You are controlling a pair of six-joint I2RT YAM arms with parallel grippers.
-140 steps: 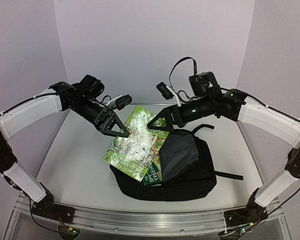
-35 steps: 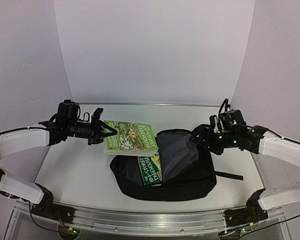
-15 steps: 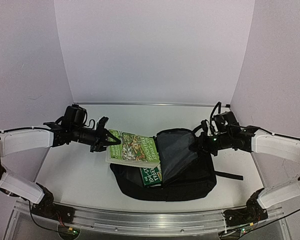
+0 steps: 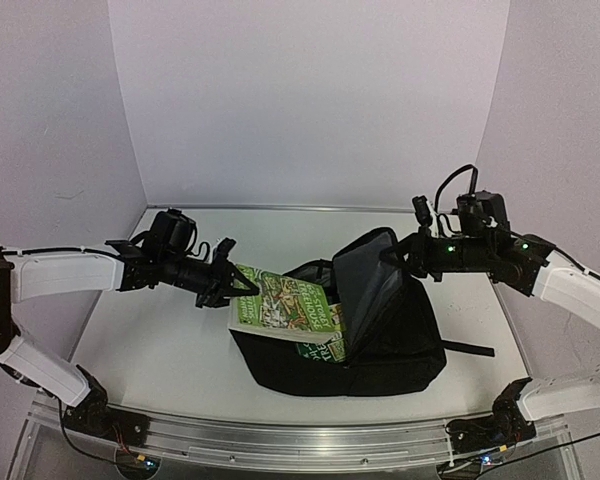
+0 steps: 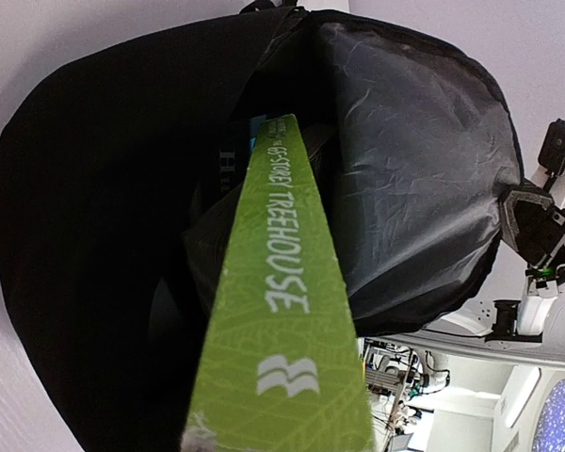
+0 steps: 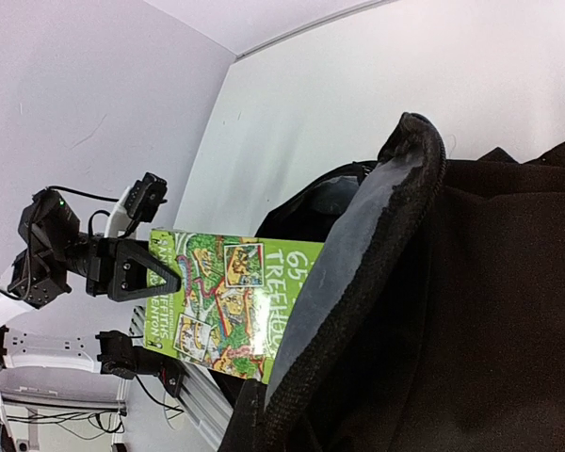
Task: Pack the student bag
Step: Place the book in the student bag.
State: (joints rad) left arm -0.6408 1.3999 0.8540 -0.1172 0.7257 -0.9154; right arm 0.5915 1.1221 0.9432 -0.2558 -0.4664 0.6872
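The black student bag (image 4: 405, 340) lies mid-table with its mouth facing left. My right gripper (image 4: 388, 252) is shut on the top edge of its flap (image 4: 365, 285) and holds it raised, so the grey lining (image 5: 405, 179) shows. My left gripper (image 4: 242, 288) is shut on the left end of a green Treehouse book (image 4: 290, 305). The book's right end reaches into the bag's mouth. Its spine (image 5: 282, 311) points into the dark opening. A second green book (image 4: 320, 351) lies inside, under the first. In the right wrist view, black fabric (image 6: 452, 311) hides my own fingers.
A black shoulder strap (image 4: 470, 349) trails on the white table (image 4: 150, 350) to the right of the bag. White walls close in the back and both sides. An aluminium rail (image 4: 280, 440) runs along the near edge between the arm bases.
My right gripper has shut on the flap and lifted it, so the bag's mouth stands wider. My left gripper has carried the book rightward, and its end is now in the opening.
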